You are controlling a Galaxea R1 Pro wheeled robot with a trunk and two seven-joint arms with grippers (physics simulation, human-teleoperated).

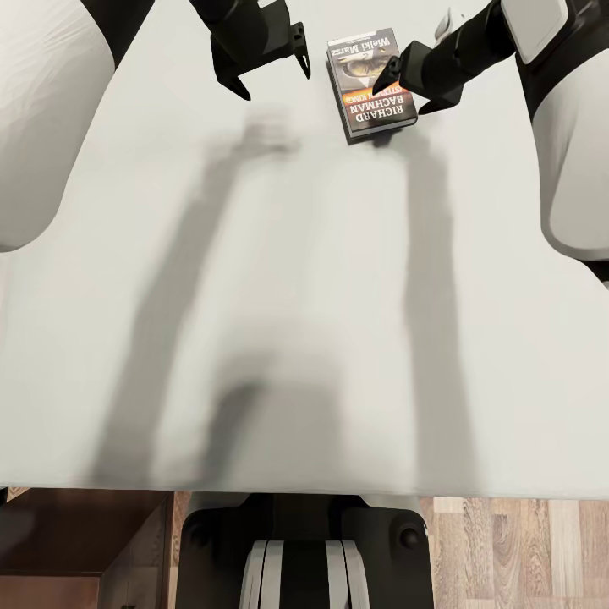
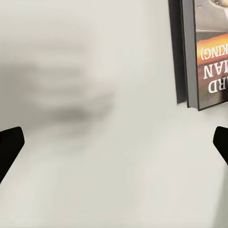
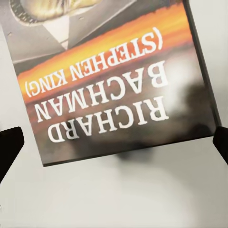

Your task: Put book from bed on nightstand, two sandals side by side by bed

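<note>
The wide-open, empty right gripper hovers over the dark orange-banded paperback book; lower squarely, perhaps straddling its near edge, then close.

light brown wood-plank floor lies below the off-white surface; left of the floor stands possibly dark wooden furniture.

Bare mattress surrounds the book.

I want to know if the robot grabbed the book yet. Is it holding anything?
No. Both grippers are open. The right gripper hovers over the book, which lies flat on the bed.
</note>
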